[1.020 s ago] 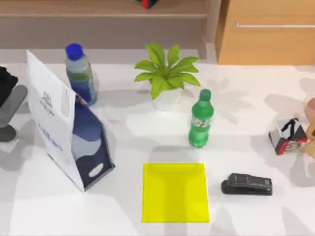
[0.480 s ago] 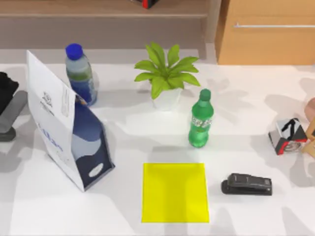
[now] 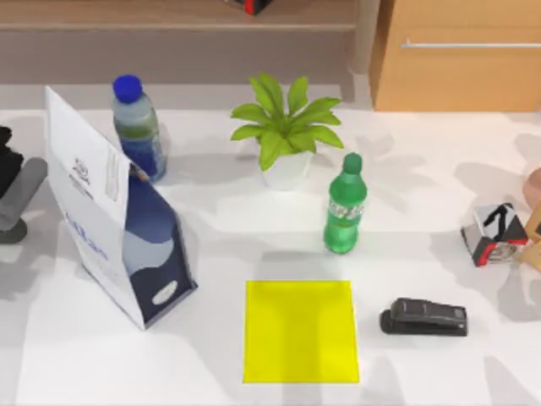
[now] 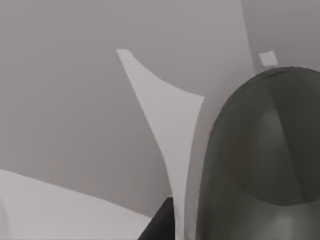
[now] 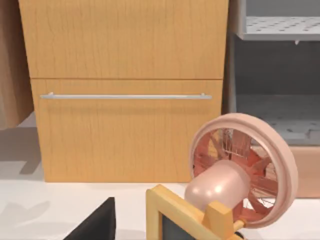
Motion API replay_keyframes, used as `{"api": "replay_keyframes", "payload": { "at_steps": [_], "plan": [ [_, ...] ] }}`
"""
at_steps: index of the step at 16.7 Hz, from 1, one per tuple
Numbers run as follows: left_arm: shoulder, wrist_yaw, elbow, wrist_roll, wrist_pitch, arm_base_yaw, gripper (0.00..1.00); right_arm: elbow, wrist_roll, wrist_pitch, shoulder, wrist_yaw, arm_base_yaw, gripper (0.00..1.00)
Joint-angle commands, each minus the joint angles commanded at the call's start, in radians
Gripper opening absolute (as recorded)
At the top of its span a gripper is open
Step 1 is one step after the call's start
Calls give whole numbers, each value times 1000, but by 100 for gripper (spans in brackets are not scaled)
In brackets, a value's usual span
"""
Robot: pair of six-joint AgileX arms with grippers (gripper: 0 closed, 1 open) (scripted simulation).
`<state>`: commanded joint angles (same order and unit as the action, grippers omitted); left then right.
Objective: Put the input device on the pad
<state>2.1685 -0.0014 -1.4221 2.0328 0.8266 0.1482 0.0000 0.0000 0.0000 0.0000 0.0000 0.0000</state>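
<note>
At the bench's (image 3: 254,254) left edge, about midway along it, the grey input device (image 3: 19,201) lies slanted, its near end by the edge. The left gripper (image 3: 7,152) is a dark shape at that same edge, just past the device's far end; whether it touches the device cannot be told, and how far its jaws stand apart cannot be told either. In the left wrist view the input device (image 4: 260,160) looms close as a rounded dark-grey end over the pale bench top.

Right of the device stands a white-and-blue paper bag (image 3: 114,220), with a blue-capped bottle (image 3: 138,127) behind it toward the far edge. A potted plant (image 3: 285,127) stands near the middle of the far side, and a green bottle (image 3: 344,207) nearer the centre. The yellow pad (image 3: 299,331) lies flat and bare by the near edge, well apart from the input device. A black stapler (image 3: 424,317) lies just right of the pad. A small red-and-white box (image 3: 493,233) sits at the right edge. The right wrist view shows a pink fan (image 5: 235,172) before a wooden cabinet (image 5: 125,90).
</note>
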Motion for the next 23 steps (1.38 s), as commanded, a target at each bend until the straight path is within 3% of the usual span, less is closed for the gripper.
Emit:
{"api": "replay_keyframes", "payload": {
  "at_steps": [3,4,14,23],
  "plan": [
    [0,0,0,0,0,0,2,0,0,0,0,0,0,100],
    [0,0,0,0,0,0,0,0,0,0,0,0,0,100],
    [-48,-16,-20,-16,53,-1,0,0,0,0,0,0,0,100],
    [-148,-16,-249,-21,389,-4,0,0,0,0,0,0,0,100]
  ]
}}
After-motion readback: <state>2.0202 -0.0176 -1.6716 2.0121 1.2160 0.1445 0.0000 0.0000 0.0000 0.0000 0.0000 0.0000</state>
